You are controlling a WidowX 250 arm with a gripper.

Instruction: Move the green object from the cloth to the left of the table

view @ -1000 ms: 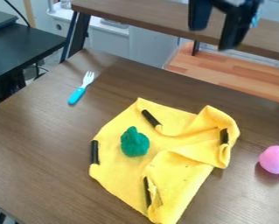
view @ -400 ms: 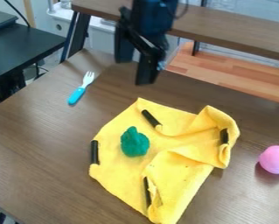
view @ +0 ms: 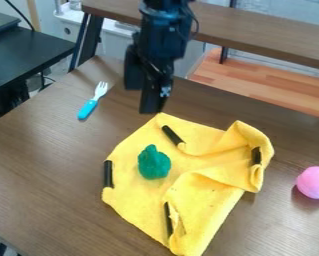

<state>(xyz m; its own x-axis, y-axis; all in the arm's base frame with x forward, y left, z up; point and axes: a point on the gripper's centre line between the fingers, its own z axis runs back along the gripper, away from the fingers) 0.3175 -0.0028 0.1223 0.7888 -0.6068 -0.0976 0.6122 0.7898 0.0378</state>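
Dropping lower, the pincer (view: 141, 101) has neared the yellow cloth (view: 135, 200).

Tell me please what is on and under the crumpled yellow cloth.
On the cloth are a lumpy green object and short black strips. The brown table shows around it; anything underneath is hidden.

Camera view: you have the cloth (view: 138, 205) near the middle of the table (view: 38, 165), the object (view: 153, 162) lying on the cloth's left part, and the ball (view: 314, 182) on the tabletop to the right, apart from the cloth. Behind and to the left of the cloth you find the fork (view: 93, 102), tines pointing away from you. Beyond the table, note the desk (view: 28, 52) at far left and, behind, the shelf (view: 268, 37) above the worktop (view: 255, 90) at right.
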